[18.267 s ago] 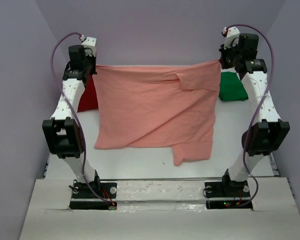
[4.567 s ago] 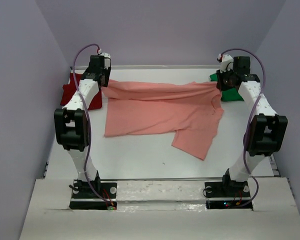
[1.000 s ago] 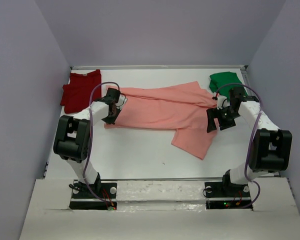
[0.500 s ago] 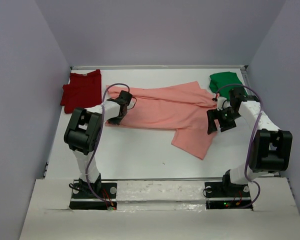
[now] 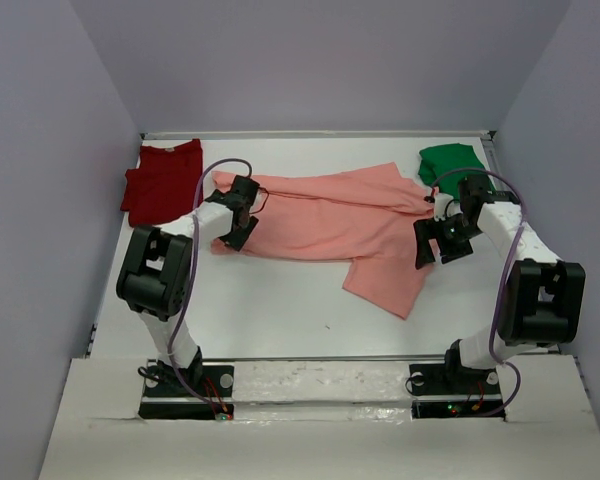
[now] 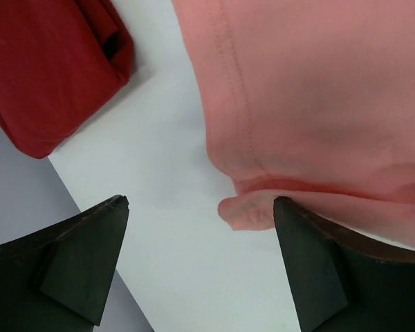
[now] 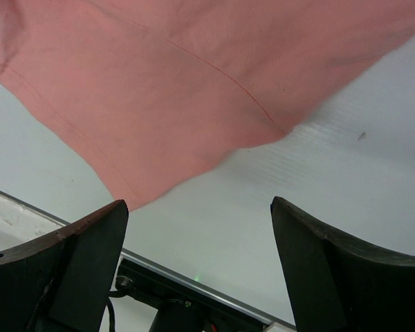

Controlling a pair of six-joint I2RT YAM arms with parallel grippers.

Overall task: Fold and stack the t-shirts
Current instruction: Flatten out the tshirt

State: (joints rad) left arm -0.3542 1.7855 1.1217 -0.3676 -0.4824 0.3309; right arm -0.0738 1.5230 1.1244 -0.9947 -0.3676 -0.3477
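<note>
Three shirts lie on the bench, none stacked. Your pink shirt [image 5: 325,215] is spread out but rumpled across the middle. It runs from the left arm [image 5: 202,213] to the right arm [image 5: 505,230], with one flap trailing toward the near right. The red shirt [image 5: 163,180] sits in the far left corner, hard by the left wall [image 5: 50,200], with a strip of bare bench between it and the pink one. The green shirt [image 5: 448,163] is bunched in the far right corner, partly hidden by the right arm. You cannot tell from above whether it touches the pink cloth.

Your left jaws stand released and wide, low over the pink shirt's left edge. The left wrist view shows a curled hem corner lying between the fingers [image 6: 69,270], not gripped. Your right jaws are likewise released, hovering at the pink shirt's right side, and the right wrist view shows cloth and bare bench between them.

The bench [image 5: 280,310] is plain matte white, with a small dark speck [image 7: 362,136] near the pink flap. A pale lip [image 5: 320,133] runs along its far edge. At the near edge a metal rail [image 5: 320,358] runs between the two black bases [image 5: 185,388], and nearer still lies a white board [image 5: 320,440]. Pale lavender walls [image 5: 320,60] close the bench in on the left, back and right. Purple cables [image 5: 212,170] loop off each arm.
</note>
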